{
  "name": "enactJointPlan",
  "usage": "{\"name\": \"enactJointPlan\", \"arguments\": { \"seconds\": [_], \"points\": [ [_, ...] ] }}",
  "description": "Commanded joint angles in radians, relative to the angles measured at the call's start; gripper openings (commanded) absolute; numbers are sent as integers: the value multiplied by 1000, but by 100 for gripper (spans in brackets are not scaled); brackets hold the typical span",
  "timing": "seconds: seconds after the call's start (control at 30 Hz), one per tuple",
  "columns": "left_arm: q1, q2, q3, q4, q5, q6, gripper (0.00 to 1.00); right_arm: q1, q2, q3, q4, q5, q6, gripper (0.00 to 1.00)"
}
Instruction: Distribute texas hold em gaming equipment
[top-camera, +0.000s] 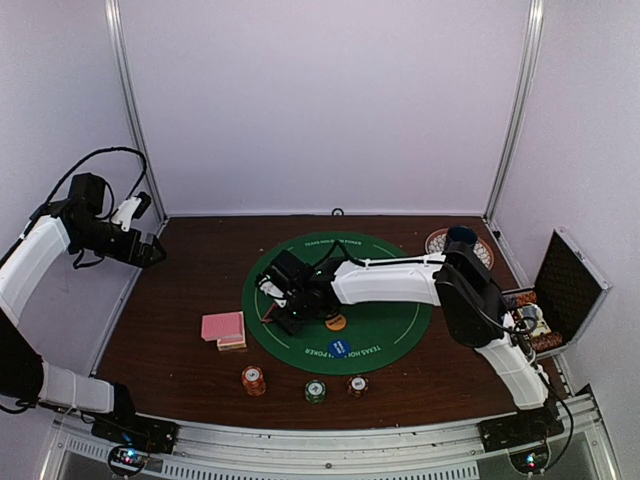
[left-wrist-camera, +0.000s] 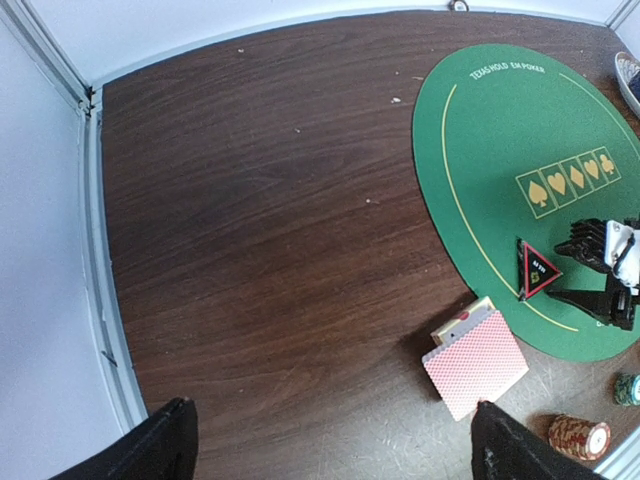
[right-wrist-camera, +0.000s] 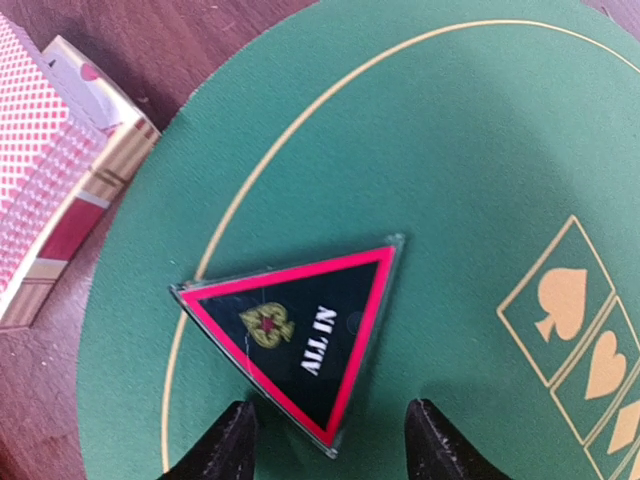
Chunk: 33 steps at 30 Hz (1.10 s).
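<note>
Right wrist view: marker (right-wrist-camera: 300, 330) looks placed on mat (right-wrist-camera: 450, 150); right gripper (right-wrist-camera: 335, 445) jaws half parted, clear of it; left gripper (left-wrist-camera: 330, 440) gapes empty. Next, probably close right gripper on marker, adjust it.

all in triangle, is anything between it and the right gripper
Nothing visible stands in the way. The all in triangle sits on the green mat, its near corner between the open fingers of the right gripper. The cards lie off to one side, beside the mat.

triangle marker (right-wrist-camera: 300, 340) on green mat (right-wrist-camera: 420, 130) | fingers (right-wrist-camera: 228, 445) parted astride its corner | cards (right-wrist-camera: 30, 170) left
</note>
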<state>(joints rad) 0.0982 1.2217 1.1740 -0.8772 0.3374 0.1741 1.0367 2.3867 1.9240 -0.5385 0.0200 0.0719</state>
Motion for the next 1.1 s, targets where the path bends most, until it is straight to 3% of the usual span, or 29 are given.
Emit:
{"name": "enactJointPlan", "arguments": {
  "seconds": [0.0,0.4,0.73,0.8,0.9,1.07],
  "points": [
    [2,-13,7,2,20,12,98,8,57,57,-23,-63,-23,53],
    [2,-6,28,-21,22,14,98,-32,218,295,-39,26,29,30],
    [2,-15,30,-39,28,14,98,-54,285,425,-17,78,47,27],
    [2,-15,29,-39,29,13,97,-58,282,428,-14,83,44,29],
    [2,-11,30,-39,31,13,98,-58,260,424,-18,76,29,47],
    [3,-12,29,-39,31,9,97,-58,116,269,20,80,10,68]
  ]
}}
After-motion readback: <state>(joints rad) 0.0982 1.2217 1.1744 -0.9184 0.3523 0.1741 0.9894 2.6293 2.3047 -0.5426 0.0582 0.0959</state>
